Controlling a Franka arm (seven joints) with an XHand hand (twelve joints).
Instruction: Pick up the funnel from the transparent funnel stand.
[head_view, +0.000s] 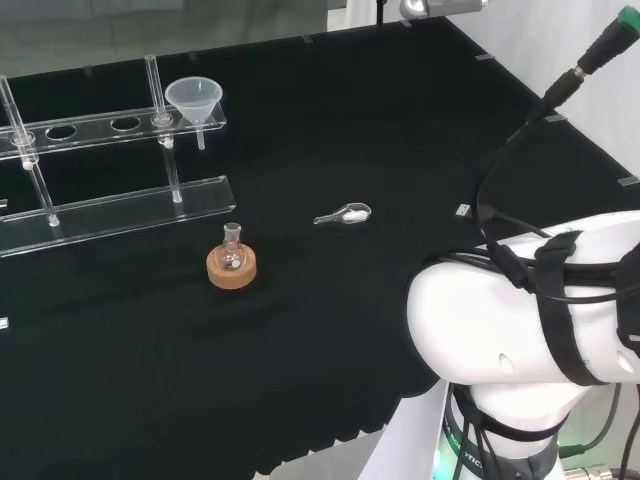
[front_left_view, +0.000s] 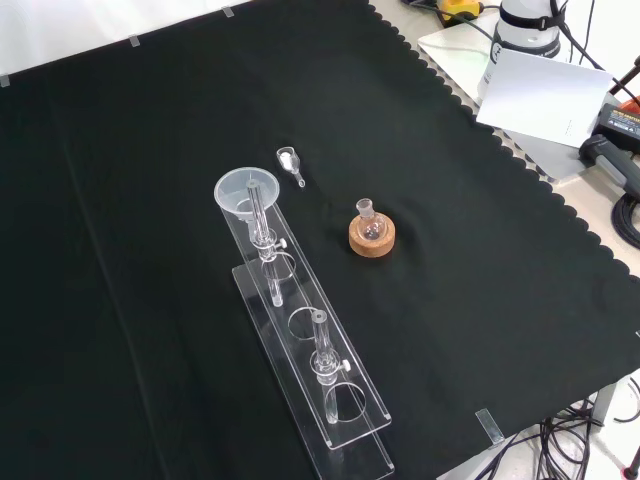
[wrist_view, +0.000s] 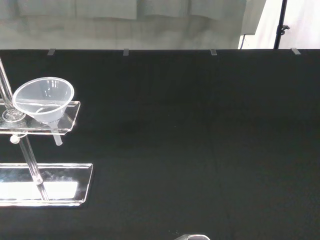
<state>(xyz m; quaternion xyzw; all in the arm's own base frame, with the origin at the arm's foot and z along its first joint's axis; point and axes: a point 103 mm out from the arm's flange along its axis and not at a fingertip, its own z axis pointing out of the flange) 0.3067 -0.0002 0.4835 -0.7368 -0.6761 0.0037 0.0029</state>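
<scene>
My big white arm link (head_view: 520, 320), strapped with black cables, bulks at the lower right of the head view, drawn back over the near edge of the black cloth (head_view: 380, 140) that covers the bench, well apart from the glassware. Whether my hand is spread or closed I cannot tell, and I hold and touch nothing that I can see. The clear plastic cone-shaped funnel (head_view: 195, 104) sits upright in the end hole of the transparent two-tier funnel stand (head_view: 110, 205), its stem hanging down through the upper shelf above the lower one. In the head view the stand lies toward the cloth's far left corner, with the funnel at its right end; in the front view the funnel (front_left_view: 247, 193) is at the stand's far end, and the stand (front_left_view: 310, 350) runs down toward the cloth's near edge. My wrist camera looks across the cloth at the funnel (wrist_view: 44, 100) on the shelf's end. Near the cloth's middle, a small round clear glass flask (head_view: 232, 252) rests on a cork ring (head_view: 231, 269), and a small clear scoop (head_view: 343, 214) lies just beyond.
</scene>
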